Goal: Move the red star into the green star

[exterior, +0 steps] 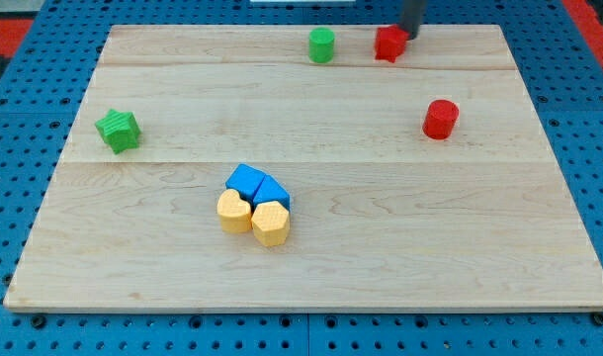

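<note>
The red star (388,44) lies near the view's top, right of centre. My tip (409,35) stands at the red star's upper right side, touching or nearly touching it. The green star (118,130) lies far off at the view's left edge of the board. A green cylinder (321,45) stands just left of the red star, between it and the green star's side.
A red cylinder (441,119) stands at the view's right. A cluster of two blue blocks (255,185) and two yellow blocks (254,218) sits at the centre. The wooden board (499,247) lies on a blue pegboard.
</note>
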